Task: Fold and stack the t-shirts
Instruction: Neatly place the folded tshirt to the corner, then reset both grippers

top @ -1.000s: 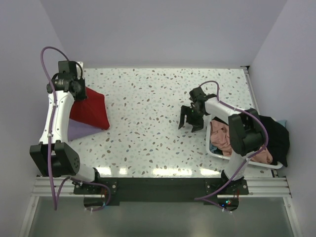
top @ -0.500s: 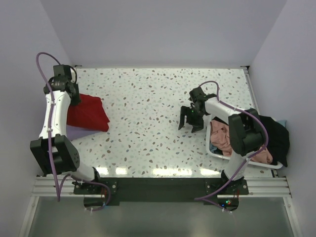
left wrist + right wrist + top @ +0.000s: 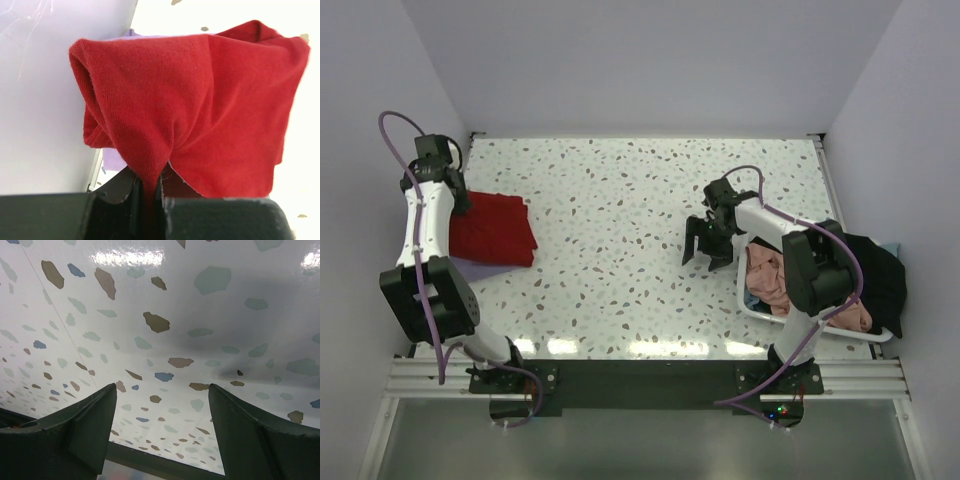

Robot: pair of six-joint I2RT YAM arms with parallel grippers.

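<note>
Looking down from the top camera, I have my left hand (image 3: pixel 457 199) at the far left edge of the desk (image 3: pixel 620 200), closed on the far-left edge of the red t-shirt (image 3: pixel 500 232). The shirt is folded into a compact, nearly square block. It lies over the lavender t-shirt (image 3: pixel 470 268), of which only a strip shows at the near side. Its slightly longer side seems to run left to right across the desk, and the pinched edge points toward the left wall (image 3: pixel 380 150). My right hand (image 3: pixel 705 245) hovers mid-desk, beside the basket (image 3: pixel 760 312) holding the salmon-pink t-shirt (image 3: pixel 765 275) and the black t-shirt (image 3: pixel 875 270).

My left wrist camera shows my left hand (image 3: pixel 150 195) clamped on a narrow gather of red t-shirt (image 3: pixel 200 100), with cloth fanning away from it and a rolled fold at the left. The lavender t-shirt (image 3: pixel 116 161) peeks out beneath.

My right wrist camera shows the right hand (image 3: pixel 162 390) spread wide and holding nothing, with bare speckled desk (image 3: pixel 165 300) below.

I judge this to be the stacking step. Next I should let go of the edge so the red t-shirt settles flat and square on the lavender one, without dragging the fold loose.
</note>
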